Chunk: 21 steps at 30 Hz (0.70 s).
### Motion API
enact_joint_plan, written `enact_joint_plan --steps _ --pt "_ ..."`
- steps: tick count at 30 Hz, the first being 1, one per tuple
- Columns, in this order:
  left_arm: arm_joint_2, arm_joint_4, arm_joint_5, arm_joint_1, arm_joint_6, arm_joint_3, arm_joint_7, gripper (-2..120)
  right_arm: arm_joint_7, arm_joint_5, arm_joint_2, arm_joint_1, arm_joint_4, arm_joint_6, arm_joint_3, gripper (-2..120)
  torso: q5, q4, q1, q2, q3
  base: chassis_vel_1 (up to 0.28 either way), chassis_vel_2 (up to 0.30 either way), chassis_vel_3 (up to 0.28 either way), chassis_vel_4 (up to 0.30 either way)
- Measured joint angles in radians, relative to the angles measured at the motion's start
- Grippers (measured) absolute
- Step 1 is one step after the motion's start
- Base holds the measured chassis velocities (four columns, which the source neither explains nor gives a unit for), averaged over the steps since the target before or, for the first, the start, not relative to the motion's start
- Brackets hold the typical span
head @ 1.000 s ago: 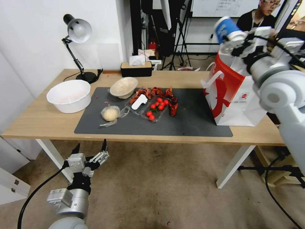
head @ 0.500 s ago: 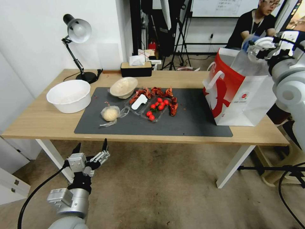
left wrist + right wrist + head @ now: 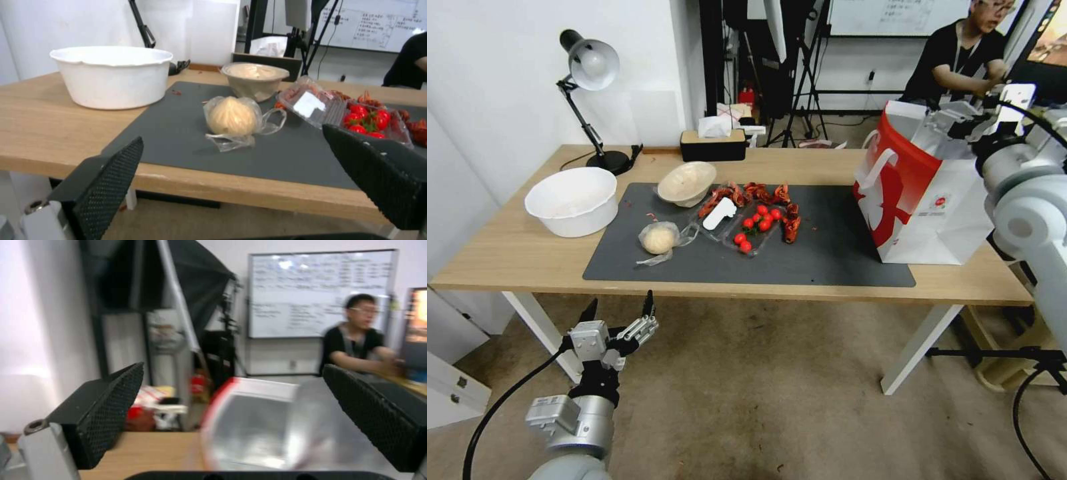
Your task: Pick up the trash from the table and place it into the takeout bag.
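Right gripper (image 3: 954,123): it is held over the open top of the takeout bag (image 3: 924,200), at the right end of the counter (image 3: 507,257). Its fingers (image 3: 104,403) are spread wide and nothing is held between them.
Left gripper (image 3: 617,313): it is parked low, in front of the counter's front edge, near the left end. Its fingers (image 3: 109,181) are spread wide and nothing is held.
Trash left: a clear bag with a pale lump (image 3: 659,239) lies on the dark mat (image 3: 827,260), near its left edge. A beige bowl (image 3: 687,182) is seen at the mat's back edge.
What matters next: the clear bag is judged to lie straight ahead of the left gripper, up over the front edge. The left arm is much nearer to it than the right.
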Motion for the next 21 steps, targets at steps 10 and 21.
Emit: enact_joint_plan --steps 10,21 --pt "-0.001 0.002 -0.01 -0.001 -0.008 -0.008 0.002 100 -0.154 -0.097 0.075 -0.297 0.139 0.185 0.104 100 0.0004 0.0 0.0 0.0 0.0 0.0 0.0 0.0 0.0" --pt "0.015 0.013 -0.025 -0.004 -0.014 -0.009 0.008 100 -0.222 -0.375 0.253 -0.685 0.203 0.401 0.175 100 0.0001 0.0001 0.0 0.0 0.0 0.0 0.0 0.0 0.0"
